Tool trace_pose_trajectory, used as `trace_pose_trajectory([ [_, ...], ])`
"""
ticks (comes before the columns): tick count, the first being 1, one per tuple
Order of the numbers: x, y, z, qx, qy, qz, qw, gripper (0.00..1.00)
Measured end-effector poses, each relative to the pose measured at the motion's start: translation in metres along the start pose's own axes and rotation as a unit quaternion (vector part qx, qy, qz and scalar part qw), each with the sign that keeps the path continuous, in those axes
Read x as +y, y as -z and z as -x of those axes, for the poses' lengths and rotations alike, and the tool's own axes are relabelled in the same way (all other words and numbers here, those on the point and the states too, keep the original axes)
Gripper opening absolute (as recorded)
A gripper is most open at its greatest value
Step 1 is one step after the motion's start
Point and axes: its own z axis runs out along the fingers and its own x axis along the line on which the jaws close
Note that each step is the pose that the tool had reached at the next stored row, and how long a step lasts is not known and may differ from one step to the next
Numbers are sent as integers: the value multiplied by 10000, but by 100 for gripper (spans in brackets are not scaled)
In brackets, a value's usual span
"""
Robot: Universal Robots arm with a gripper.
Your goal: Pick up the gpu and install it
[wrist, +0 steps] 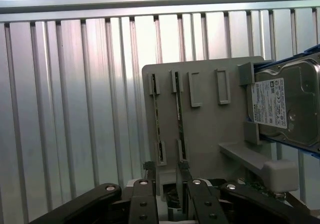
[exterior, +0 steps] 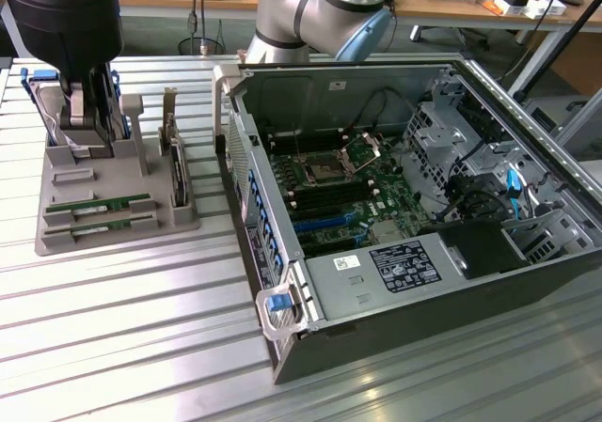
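Two alike long green sticks stand on edge in parallel slots of the grey tray (exterior: pixel 66 239); they are memory sticks, and the gpu is the upright dark card at the tray's side. From the wrist I see both memory sticks running away from my fingers. My gripper (exterior: pixel 87 140) hangs over the tray's front part, in line with the sticks and a short way from them. Its dark fingers (wrist: pixel 144 196) stand apart with nothing between them, so the gripper (wrist: pixel 165 181) is open.
A silver hard drive in blue rails (wrist: pixel 287 104) stands at the tray's back corner (exterior: pixel 42 98). An upright dark card with a metal bracket (exterior: pixel 177 173) sits at the tray's side. The open computer case (exterior: pixel 414 206) with its motherboard (exterior: pixel 348 201) lies at the exterior view's right on the ribbed metal table (exterior: pixel 141 328).
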Motion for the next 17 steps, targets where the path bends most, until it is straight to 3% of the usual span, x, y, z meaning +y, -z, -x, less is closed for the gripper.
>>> trace_pose_trajectory([
  [17, -2, -48, -3, -15, 1, 1, 10000, 31],
])
